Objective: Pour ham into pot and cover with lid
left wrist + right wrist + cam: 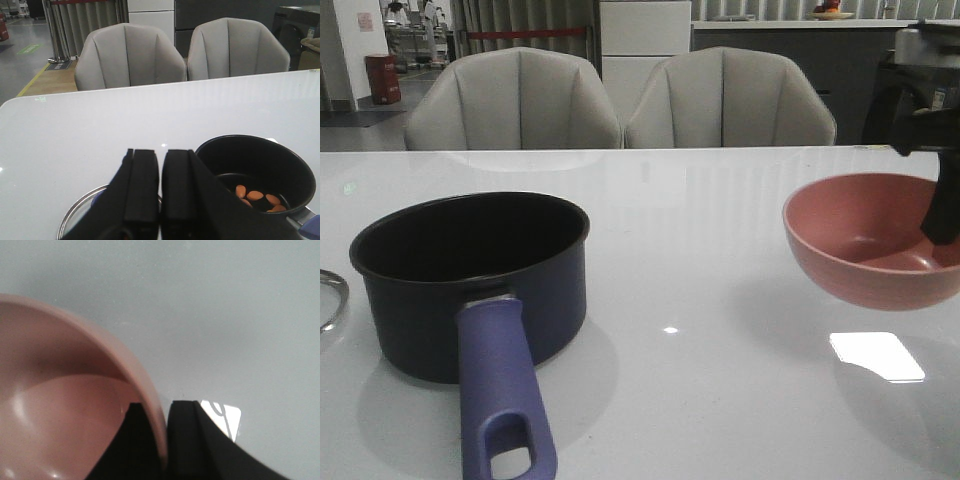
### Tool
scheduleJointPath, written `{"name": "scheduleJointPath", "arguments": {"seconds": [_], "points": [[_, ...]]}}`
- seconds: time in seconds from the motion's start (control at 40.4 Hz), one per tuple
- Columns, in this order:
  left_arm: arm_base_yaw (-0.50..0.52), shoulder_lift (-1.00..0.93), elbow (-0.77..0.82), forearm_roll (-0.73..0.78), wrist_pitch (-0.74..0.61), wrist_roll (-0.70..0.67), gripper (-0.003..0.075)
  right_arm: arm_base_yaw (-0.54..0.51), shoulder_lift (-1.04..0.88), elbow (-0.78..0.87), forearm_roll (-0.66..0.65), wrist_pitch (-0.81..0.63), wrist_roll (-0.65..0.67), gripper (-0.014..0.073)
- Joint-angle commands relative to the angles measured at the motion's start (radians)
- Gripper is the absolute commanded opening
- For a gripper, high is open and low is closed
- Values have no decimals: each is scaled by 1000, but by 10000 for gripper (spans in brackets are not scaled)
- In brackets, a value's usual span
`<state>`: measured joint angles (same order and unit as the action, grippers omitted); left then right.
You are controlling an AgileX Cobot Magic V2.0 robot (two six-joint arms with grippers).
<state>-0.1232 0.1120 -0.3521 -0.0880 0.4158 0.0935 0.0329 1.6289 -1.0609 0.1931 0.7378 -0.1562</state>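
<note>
Small orange-pink ham [257, 196] chunks lie inside the dark pot [470, 275], just beside the left gripper [160, 190], fingers pressed together, empty. The right gripper [162, 440] pinches the pink bowl [870, 240] rim.

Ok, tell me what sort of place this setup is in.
Probably a lab or showroom floor rather than a home kitchen: a bare white table with two grey upholstered chairs behind it, and beyond them striped curtains, white cabinets and a yellow floor line.

White glossy table [720, 300], pink bowl [860, 250] (tilted), two grey chairs [515, 100] behind
</note>
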Motion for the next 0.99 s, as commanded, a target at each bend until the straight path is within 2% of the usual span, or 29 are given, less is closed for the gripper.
{"name": "scheduleJointPath", "arguments": {"seconds": [0.0,0.124,0.272,0.371,0.545,0.693,0.966], "points": [[-7,11,-27,-11,-85,-3,114,8,4,-33,3,-31,-12,192],[-7,11,-27,-14,-85,-3,114,22,44,-56,4,-27,-17,231],[-7,11,-27,-14,-85,-3,114,27,73,-86,7,-30,-17,358],[-7,11,-27,-14,-81,-3,114,27,78,-103,6,-19,-17,410],[-7,11,-27,-14,-81,-3,114,27,44,-142,4,20,-53,414],[-7,11,-27,-14,-81,-3,114,28,-61,-137,18,20,-81,414],[-7,11,-27,-14,-79,-3,114,113,-383,-4,39,-139,-100,414]]}}
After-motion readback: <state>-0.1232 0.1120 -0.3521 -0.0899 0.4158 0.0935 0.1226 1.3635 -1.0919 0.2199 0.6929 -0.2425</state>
